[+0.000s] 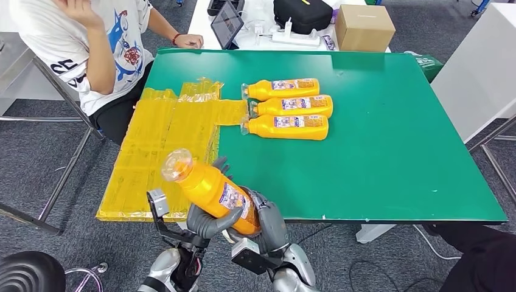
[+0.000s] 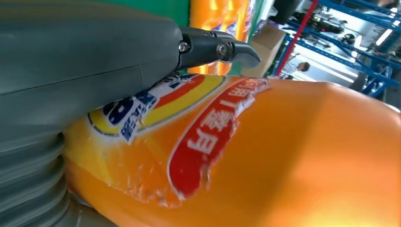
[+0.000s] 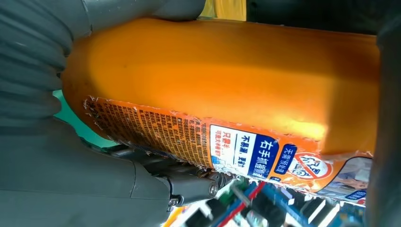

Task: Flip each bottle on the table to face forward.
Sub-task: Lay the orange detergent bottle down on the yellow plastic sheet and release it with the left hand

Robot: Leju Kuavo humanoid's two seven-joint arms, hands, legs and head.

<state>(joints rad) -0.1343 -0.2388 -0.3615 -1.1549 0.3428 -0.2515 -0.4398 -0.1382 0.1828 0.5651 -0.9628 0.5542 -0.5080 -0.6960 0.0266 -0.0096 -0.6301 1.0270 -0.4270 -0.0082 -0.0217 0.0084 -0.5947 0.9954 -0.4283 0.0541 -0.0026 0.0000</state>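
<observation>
An orange bottle (image 1: 210, 188) with a clear cap is lifted off the near edge of the green table (image 1: 389, 158), tilted with its cap up and to the left. Both hands grip its lower body: my left hand (image 1: 205, 221) from below and my right hand (image 1: 268, 219) from the right side. The left wrist view shows its front label (image 2: 198, 137) under a dark finger (image 2: 217, 49). The right wrist view shows its back label (image 3: 213, 142). Three more orange bottles (image 1: 291, 109) lie side by side on the table, caps pointing left.
Yellow plastic sheeting (image 1: 161, 152) covers the table's left part. A person in a white shirt (image 1: 91, 42) sits at the far left corner. A tablet (image 1: 227, 23), a black bag (image 1: 302, 13) and a cardboard box (image 1: 364, 25) stand on the white desk behind.
</observation>
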